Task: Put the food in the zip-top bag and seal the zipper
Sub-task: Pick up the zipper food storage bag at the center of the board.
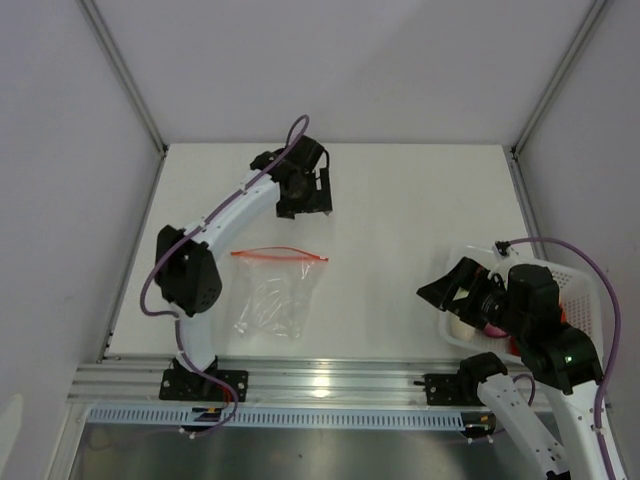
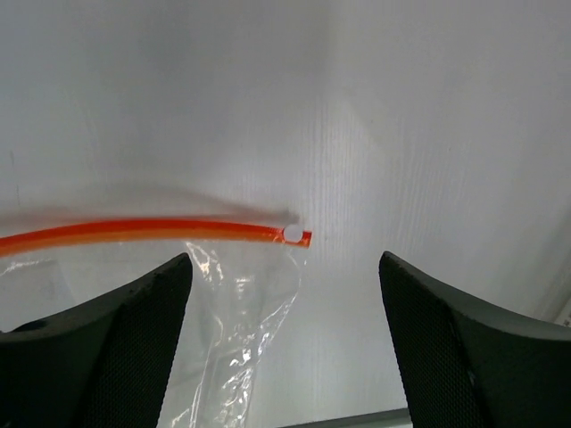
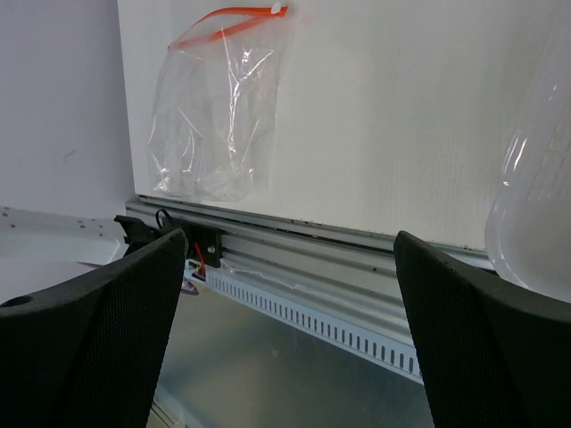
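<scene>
While in basket (image 1: 578, 274), food (image 1: 464, 326) under arm (image 1: 537, 303)

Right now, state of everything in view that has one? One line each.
Clear crinkly plastic zip-top bag: flat on table, empty.
Red-orange zipper strip: sealed or not, unclear.
White perforated plastic basket: holds toy foods, partly hidden.
Left gripper: open, empty.
Right gripper: open, empty.

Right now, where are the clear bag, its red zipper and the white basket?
clear bag (image 1: 275, 305), top view, middle of its crinkly body.
zipper (image 1: 280, 253), top view, middle of the red strip.
white basket (image 1: 575, 290), top view, its perforated right wall.
</scene>
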Motion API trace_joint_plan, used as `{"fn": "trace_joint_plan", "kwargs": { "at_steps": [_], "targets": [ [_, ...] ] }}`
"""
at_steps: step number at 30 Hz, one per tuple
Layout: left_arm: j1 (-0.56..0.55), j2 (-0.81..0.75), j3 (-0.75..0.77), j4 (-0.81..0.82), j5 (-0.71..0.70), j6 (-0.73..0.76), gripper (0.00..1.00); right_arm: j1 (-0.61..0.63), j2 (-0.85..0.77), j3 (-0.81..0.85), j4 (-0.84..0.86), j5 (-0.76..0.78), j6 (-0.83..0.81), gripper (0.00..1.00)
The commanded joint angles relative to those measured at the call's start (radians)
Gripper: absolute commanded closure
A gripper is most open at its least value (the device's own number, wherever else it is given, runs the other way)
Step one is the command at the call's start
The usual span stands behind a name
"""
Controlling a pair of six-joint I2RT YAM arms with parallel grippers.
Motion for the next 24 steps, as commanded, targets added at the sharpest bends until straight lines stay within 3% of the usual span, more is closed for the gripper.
{"fn": "trace_joint_plan", "kwargs": {
  "at_steps": [1, 4, 5, 7, 10, 16, 20, 24],
  "targets": [
    [-0.004, 0.125, 0.14, -0.118, 0.025, 0.051, 0.16, 0.001, -0.017, 0.036, -0.014, -0.014, -0.02, 0.01],
    [-0.023, -0.003, -0.059, 0.065, 0.063, 0.011, 0.18, 0.0, -0.031, 0.034, -0.025, -0.001, -0.026, 0.01],
    [-0.024, -0.054, -0.266, 0.137, 0.07, -0.024, 0.19, 0.001, -0.034, 0.03, -0.023, 0.003, -0.025, 0.01],
    [-0.023, -0.146, -0.452, 0.364, 0.12, -0.047, 0.22, -0.001, -0.043, 0.01, -0.016, 0.001, -0.023, 0.01],
    [-0.023, -0.246, -0.631, 0.529, 0.183, -0.084, 0.24, 0.001, -0.048, -0.022, 0.004, -0.017, -0.013, 0.01],
    [-0.027, -0.145, -0.617, 0.448, 0.142, -0.107, 0.22, 0.001, -0.057, -0.061, 0.036, -0.031, 0.006, 0.01],
    [-0.055, -0.136, -0.717, 0.573, 0.165, -0.115, 0.23, 0.001, -0.048, -0.136, 0.118, -0.069, 0.04, 0.01],
    [-0.058, -0.174, -0.847, 0.757, 0.246, -0.123, 0.37, 0.001, 0.014, -0.243, 0.295, -0.157, 0.073, 0.01]
  ]
}}
